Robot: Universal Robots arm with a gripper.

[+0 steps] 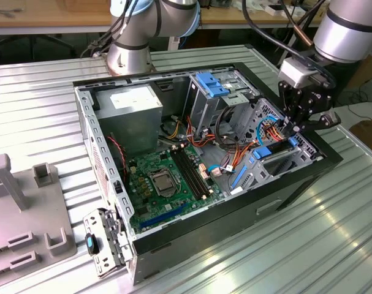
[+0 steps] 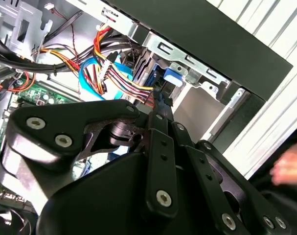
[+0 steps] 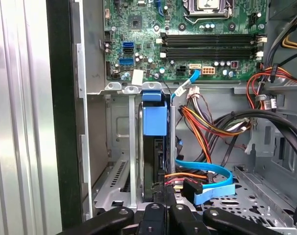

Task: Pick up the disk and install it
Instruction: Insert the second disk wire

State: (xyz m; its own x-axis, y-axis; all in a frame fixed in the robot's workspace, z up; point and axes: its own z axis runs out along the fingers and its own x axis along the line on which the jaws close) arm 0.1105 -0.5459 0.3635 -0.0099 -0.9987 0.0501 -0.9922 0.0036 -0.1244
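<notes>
In the first wrist view the gripper (image 3: 160, 208) sits at the lower edge of the picture with its black linkage arms drawn together, the fingers shut on themselves at the near end of the disk (image 3: 154, 147), which stands on edge and runs straight ahead of the fingertips into a narrow slot of the metal drive cage (image 3: 120, 161). The blue carrier rail caps its far end, just short of the cage's lip. Pushing it at the rear end with shut fingers seems meant to keep the fingers clear of the slot walls while the drive slides along them.

Right beside the fingertips lie a light blue data cable (image 3: 217, 183) and a bundle of orange, red and yellow power wires (image 3: 207, 132), near enough that they could snag. Beyond the cage, farther from the gripper, lies the green motherboard (image 3: 187, 29).

In the exterior view the gripper (image 1: 294, 125) hangs over the case's corner at the exterior view's right, fingertips down in the drive bay, the disk's blue rail (image 1: 277, 149) showing just below them. The open computer case (image 1: 235, 208) rests on a ribbed metal table (image 1: 38, 116), so the bay opens upward toward the gripper. By this, I judge the disk partly seated, no longer held.
</notes>
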